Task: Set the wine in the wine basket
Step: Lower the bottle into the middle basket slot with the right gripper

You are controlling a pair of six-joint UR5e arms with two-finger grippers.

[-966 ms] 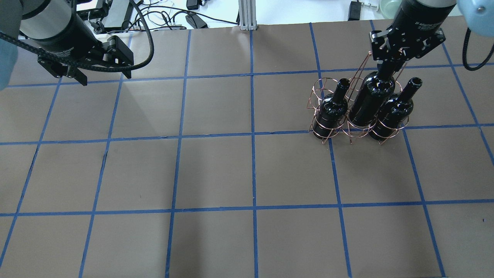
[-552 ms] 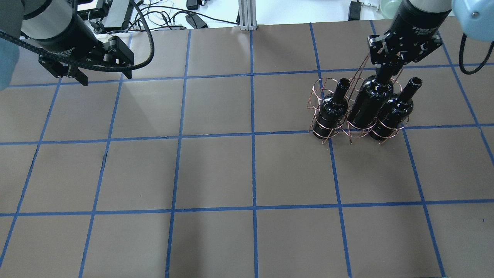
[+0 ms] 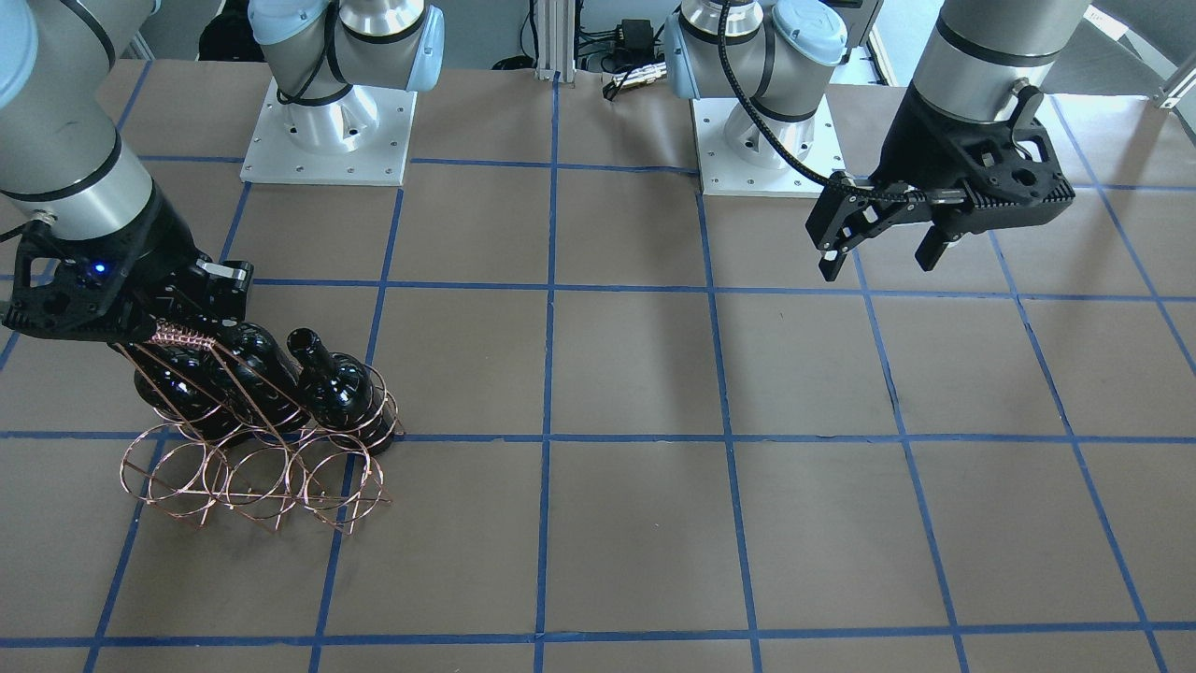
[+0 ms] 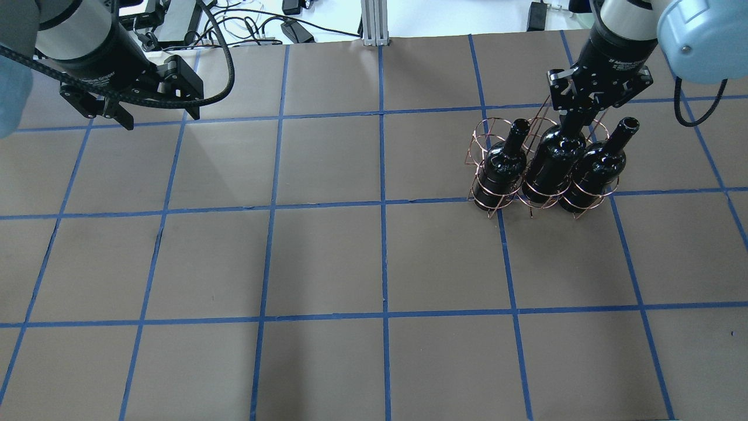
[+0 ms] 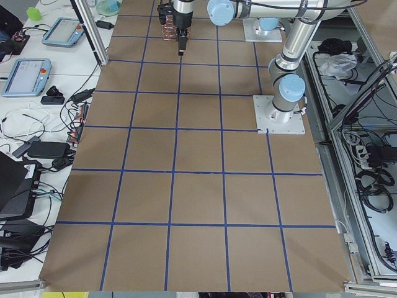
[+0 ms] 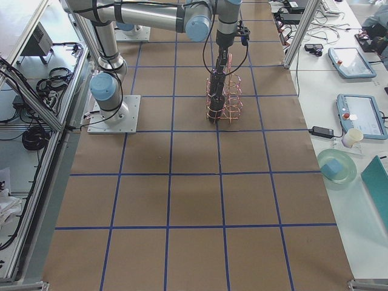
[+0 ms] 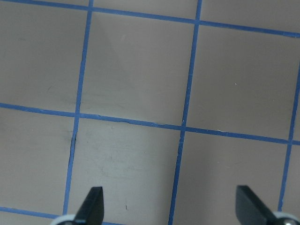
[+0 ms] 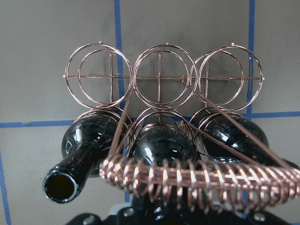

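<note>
The copper wire wine basket stands at the right of the table and also shows in the front view. Three black wine bottles stand in its row nearest the robot. My right gripper is shut on the neck of the middle wine bottle, which sits upright in the middle ring beside the coiled handle. Bottles fill the rings on either side. The far row's three rings are empty. My left gripper is open and empty, far away at the back left.
Brown table with a blue tape grid. Cables and power bricks lie beyond the far edge. An aluminium post stands at the back centre. The left wrist view shows only bare table between its open fingertips.
My right gripper has gone down with the middle bottle, which now sits lower in its ring, nearly level with the other two. The left arm has hardly moved.
</note>
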